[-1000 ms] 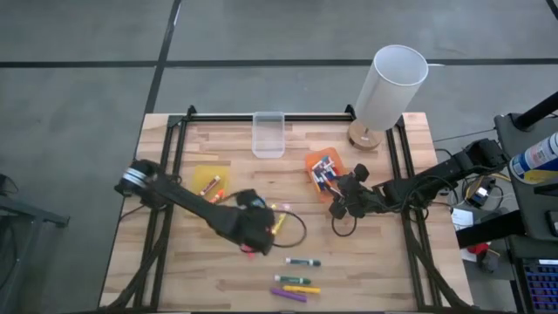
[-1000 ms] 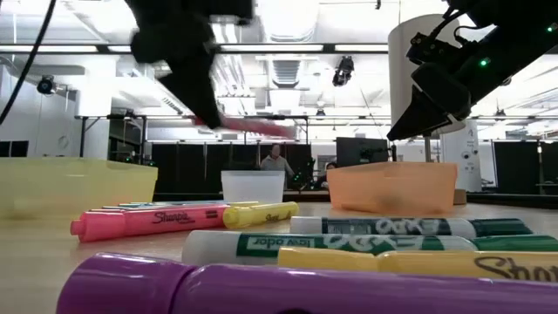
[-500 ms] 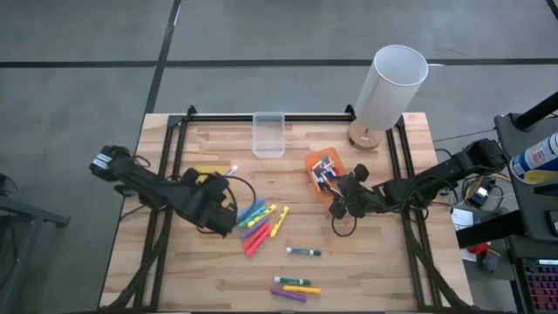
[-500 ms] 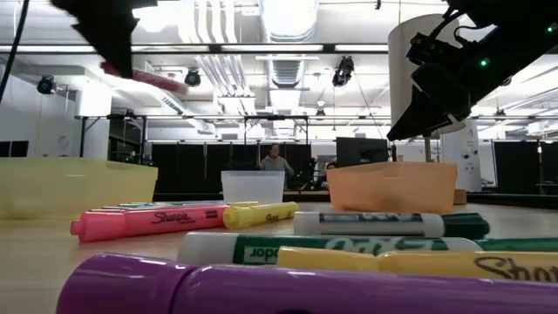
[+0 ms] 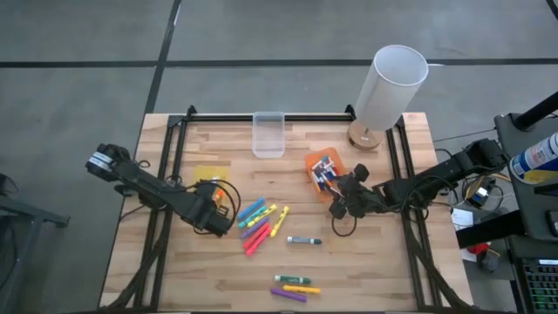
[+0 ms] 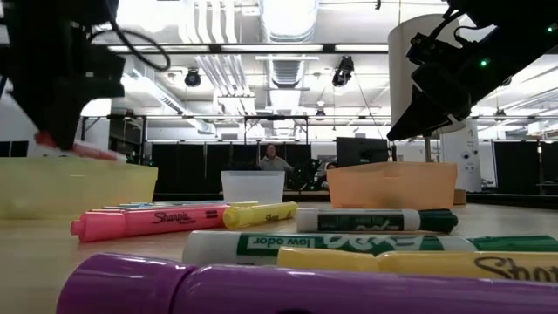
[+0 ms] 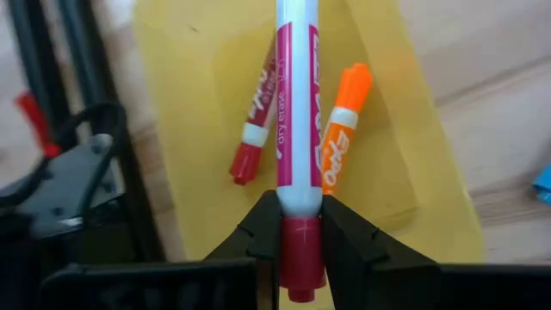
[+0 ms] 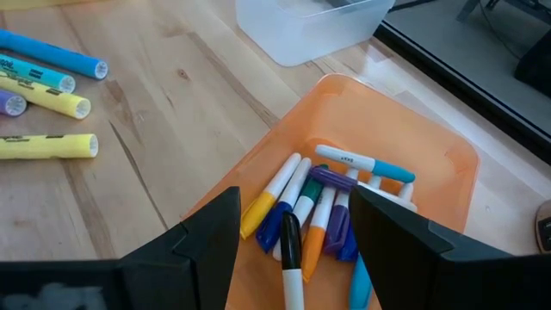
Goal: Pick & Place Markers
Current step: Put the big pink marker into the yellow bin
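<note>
High: left tool (image 5: pixel 212 197) over yellow bin (image 5: pixel 206 174); loose markers (image 5: pixel 261 222) mid tabletop (image 5: pixel 392 262); right tool (image 5: pixel 336 208) by orange bin (image 5: pixel 314 162).
Low: pink highlighter (image 6: pixel 139 222) lies nearest yellow bin.
Left wrist: fingers (image 7: pixel 344 232) pinch pink-capped marker (image 7: pixel 294 129) above 2 markers in bin.
Right wrist: fingers (image 8: pixel 405 241) spread wide, empty, over orange bin's markers.

**Dark arms, looped cables**

Both arms are matte black, built of jointed segments. At centre left of the high view, a black cable loops beside the left end effector (image 5: pixel 212 208). The right end effector (image 5: pixel 342 208) carries small green lights, seen upper right in the low view.
</note>
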You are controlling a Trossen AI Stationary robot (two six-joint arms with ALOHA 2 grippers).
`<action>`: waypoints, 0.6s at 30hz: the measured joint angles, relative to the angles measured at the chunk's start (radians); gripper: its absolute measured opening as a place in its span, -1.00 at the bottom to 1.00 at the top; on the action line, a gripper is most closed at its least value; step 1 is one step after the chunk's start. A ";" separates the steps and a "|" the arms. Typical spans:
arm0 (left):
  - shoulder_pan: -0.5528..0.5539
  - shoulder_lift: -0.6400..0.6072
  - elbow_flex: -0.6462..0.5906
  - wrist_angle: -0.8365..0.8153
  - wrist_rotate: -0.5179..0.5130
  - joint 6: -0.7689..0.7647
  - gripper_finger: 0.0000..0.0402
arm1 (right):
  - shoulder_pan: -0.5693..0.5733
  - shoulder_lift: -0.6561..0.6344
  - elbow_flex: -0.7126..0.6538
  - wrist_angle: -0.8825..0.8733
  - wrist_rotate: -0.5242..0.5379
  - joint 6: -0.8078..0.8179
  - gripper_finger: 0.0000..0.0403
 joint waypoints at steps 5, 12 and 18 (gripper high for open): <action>0.000 0.000 -0.042 0.058 0.004 0.023 -0.74 | 0.000 0.000 0.000 0.000 0.000 0.000 0.04; 0.000 0.000 -0.043 0.057 0.012 0.024 -0.74 | 0.000 0.000 0.000 0.000 0.000 0.000 0.04; 0.000 0.000 -0.043 0.063 -0.021 0.024 -0.67 | 0.000 0.000 0.000 0.000 0.000 0.000 0.04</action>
